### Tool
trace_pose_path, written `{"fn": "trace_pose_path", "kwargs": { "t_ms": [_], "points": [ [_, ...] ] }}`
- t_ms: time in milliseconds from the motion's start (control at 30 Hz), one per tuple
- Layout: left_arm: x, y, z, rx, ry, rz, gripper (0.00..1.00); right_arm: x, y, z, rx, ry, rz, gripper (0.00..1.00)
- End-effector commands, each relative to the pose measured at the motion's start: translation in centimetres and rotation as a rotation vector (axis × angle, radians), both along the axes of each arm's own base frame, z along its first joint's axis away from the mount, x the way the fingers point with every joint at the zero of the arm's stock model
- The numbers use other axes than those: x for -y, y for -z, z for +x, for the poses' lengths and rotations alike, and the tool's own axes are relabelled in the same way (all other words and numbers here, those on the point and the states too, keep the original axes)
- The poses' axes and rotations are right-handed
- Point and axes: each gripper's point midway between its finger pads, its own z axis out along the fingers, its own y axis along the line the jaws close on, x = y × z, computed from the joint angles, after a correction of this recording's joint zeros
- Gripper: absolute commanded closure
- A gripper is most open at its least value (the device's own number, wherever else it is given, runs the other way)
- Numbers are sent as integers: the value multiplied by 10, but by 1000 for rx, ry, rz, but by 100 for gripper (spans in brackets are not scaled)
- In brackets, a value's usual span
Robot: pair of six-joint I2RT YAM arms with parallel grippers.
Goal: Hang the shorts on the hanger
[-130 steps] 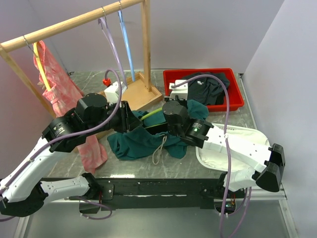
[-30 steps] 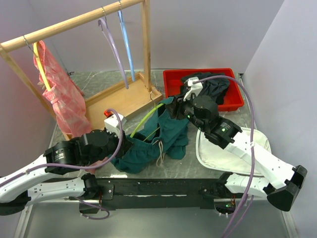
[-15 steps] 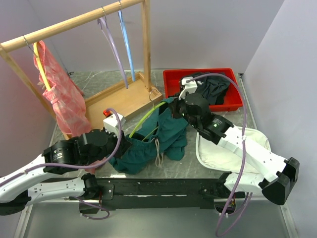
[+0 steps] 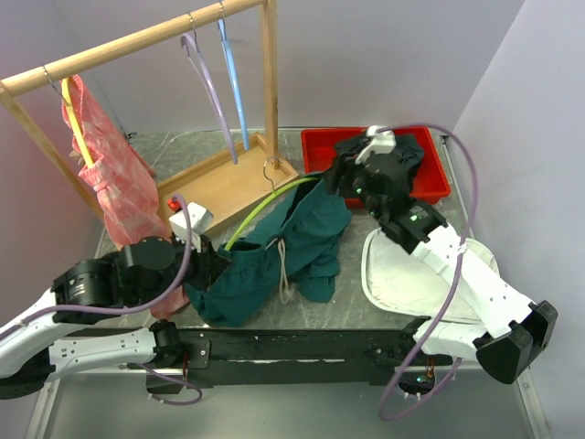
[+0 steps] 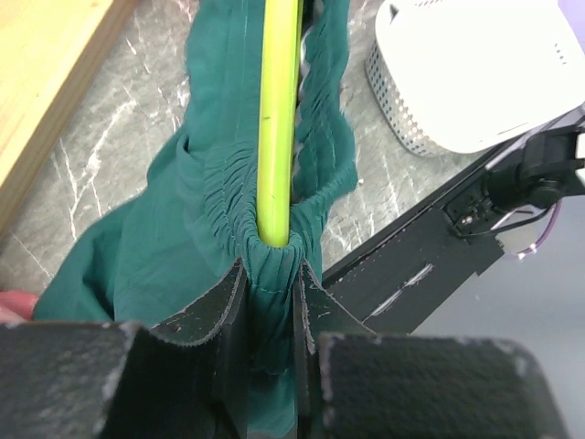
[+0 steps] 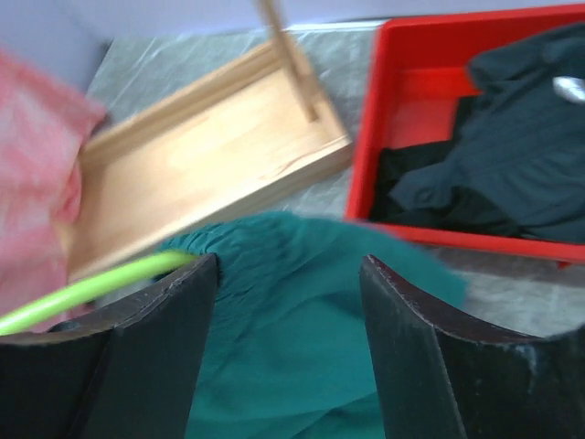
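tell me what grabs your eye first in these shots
The teal shorts lie mid-table with the lime-green hanger running inside their waistband, which the left gripper pinches at its near end. Behind right, a red bin holds a black garment; a pink-red garment hangs from the wooden rack at far left.

Left arm low and folded along the near left edge, wrist aimed to the right; left gripper (image 5: 271, 274) has its fingers (image 5: 224, 320) nearly together, pinching the waistband of the shorts (image 5: 137, 265); right arm stretched from its base at near right toward the back of the table, wrist raised; right gripper (image 6: 285, 274) tilted downward, fingers (image 6: 164, 338) spread wide.
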Motion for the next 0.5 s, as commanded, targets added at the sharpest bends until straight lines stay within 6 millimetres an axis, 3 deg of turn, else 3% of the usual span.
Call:
{"fn": "trace_pose_path", "kwargs": {
  "t_ms": [0,100,467],
  "points": [
    [-10,-50,1,70,-32,-152,99,65,-15,32,9,204,135,30],
    [-12,-57,-3,80,-6,-170,99,88,4,49,-39,262,209,30],
    [-29,-104,-20,166,71,-310,99,73,88,83,-218,219,315,30]
  ]
}}
